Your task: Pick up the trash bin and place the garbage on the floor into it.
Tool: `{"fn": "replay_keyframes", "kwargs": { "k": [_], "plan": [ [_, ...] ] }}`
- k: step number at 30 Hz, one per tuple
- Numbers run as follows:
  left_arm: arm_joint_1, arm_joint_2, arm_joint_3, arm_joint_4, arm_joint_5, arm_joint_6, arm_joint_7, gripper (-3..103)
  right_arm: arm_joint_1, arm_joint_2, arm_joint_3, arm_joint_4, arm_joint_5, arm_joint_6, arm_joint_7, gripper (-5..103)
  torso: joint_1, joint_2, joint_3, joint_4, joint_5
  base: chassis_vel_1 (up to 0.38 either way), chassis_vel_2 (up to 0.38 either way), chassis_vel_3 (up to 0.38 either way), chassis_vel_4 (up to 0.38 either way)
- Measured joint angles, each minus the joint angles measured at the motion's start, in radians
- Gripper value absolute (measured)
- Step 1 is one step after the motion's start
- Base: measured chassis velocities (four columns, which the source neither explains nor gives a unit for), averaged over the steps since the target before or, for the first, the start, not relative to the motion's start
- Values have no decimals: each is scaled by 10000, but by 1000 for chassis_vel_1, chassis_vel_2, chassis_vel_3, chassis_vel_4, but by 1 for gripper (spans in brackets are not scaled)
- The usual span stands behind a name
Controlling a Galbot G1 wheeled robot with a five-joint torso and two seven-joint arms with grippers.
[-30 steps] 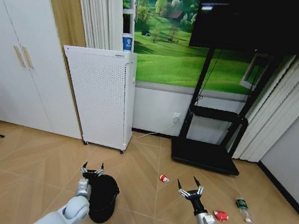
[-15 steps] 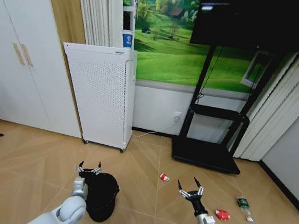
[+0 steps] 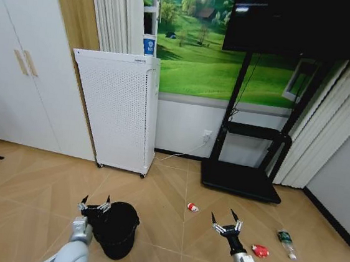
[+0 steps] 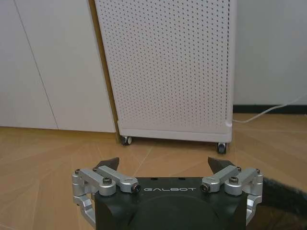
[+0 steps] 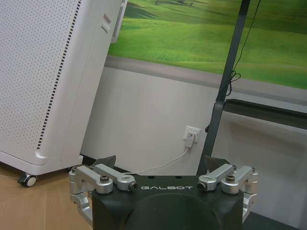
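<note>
A: What fills the room, biggest first?

B: The white cupboard (image 3: 18, 71) on the left, the dark screen (image 3: 305, 26) on its stand (image 3: 242, 175), then the white perforated appliance (image 3: 118, 109) against the wall. All of it sits on the wood floor (image 3: 169, 187).

A: And the task's things?

B: The bin (image 3: 116, 228) stands on the floor, low and left of centre. To its right lie the garbage pieces: one red-and-white scrap (image 3: 192, 207) near the middle, another (image 3: 260, 251) farther right, and the bottle (image 3: 285, 241) just beyond that one.

A: What has changed in the last second?

B: The left gripper (image 3: 94, 205) has slid leftward. A second ago it hung over the bin's rim at the far-left; now it is beside the bin's left edge, touching or just clear of it, which cannot be told. In the left wrist view the left gripper (image 4: 163, 165) faces the appliance, with a dark sliver of the bin at the frame's corner.

A: Fingers?

B: Spread wide on both, gripping nothing. The right gripper (image 3: 227, 223) has barely shifted; it hovers between the two red-and-white scraps. From the right wrist view it (image 5: 160, 163) points at the wall.

A: Meaning for the task?

B: Likely the left arm is lining up a grasp on the bin's rim. The bin is not yet lifted, and all three pieces remain on the floor.
</note>
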Motion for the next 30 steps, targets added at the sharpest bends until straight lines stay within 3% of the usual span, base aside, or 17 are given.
{"fn": "replay_keyframes", "kwargs": {
  "k": [5, 16, 30],
  "plan": [
    [523, 184, -114, 273, 370, -215, 419, 100, 57, 105, -83, -173, -69, 68, -21, 100, 4, 12, 9, -1, 0, 0, 0, 0, 0],
    [-372, 66, 1013, 1564, 113, -411, 1128, 100, 61, 220, -193, -346, 28, 116, -25, 100, 11, 33, 25, -3, 1, 0, 0, 0, 0],
    [-1156, -218, 1692, 2290, -191, -430, 1221, 100, 10, 308, -141, -608, 58, 224, -35, 100, 15, 45, 32, -4, 2, 0, 0, 0, 0]
  ]
}}
